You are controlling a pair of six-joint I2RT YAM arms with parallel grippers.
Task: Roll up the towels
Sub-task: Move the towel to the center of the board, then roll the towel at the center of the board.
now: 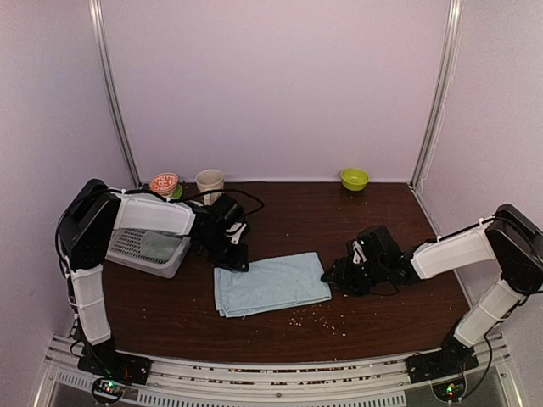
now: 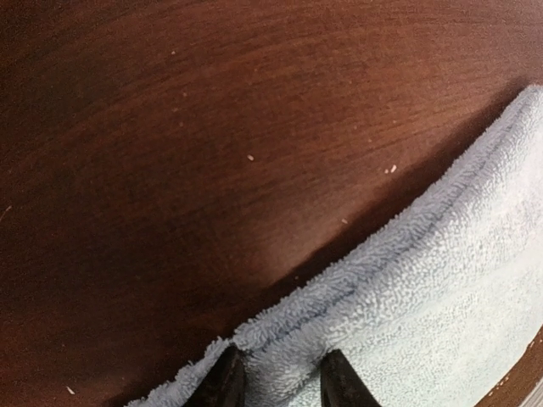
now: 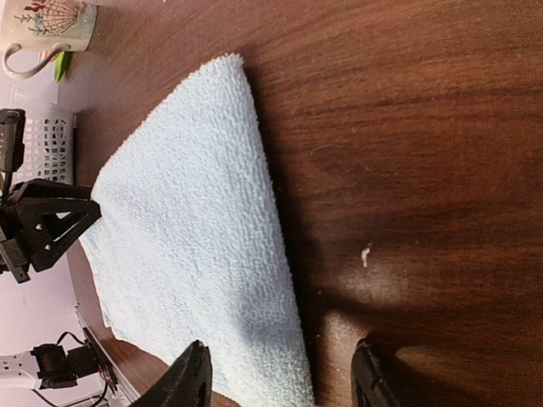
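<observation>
One light blue terry-cloth hand towel (image 1: 271, 284) lies folded flat in the middle of the dark brown wooden table (image 1: 390, 220), not yet rolled at all. The left gripper (image 2: 282, 386) is down at the towel's far left corner, near the white plastic mesh basket (image 1: 144, 250). Its fingers stand a narrow way apart with the hemmed edge between them, and I cannot tell whether they pinch the cloth or merely rest on it. The right gripper (image 3: 280, 381) sits low at the towel's right edge with jaws spread wide, one finger over the pile and the other over bare wood, holding nothing. The step in hand looks to be taking hold of an edge to start the roll. Next, both grippers need a firm hold at the two ends of one edge. They must then turn it over onto the towel evenly, so the roll starts straight rather than skewed.
</observation>
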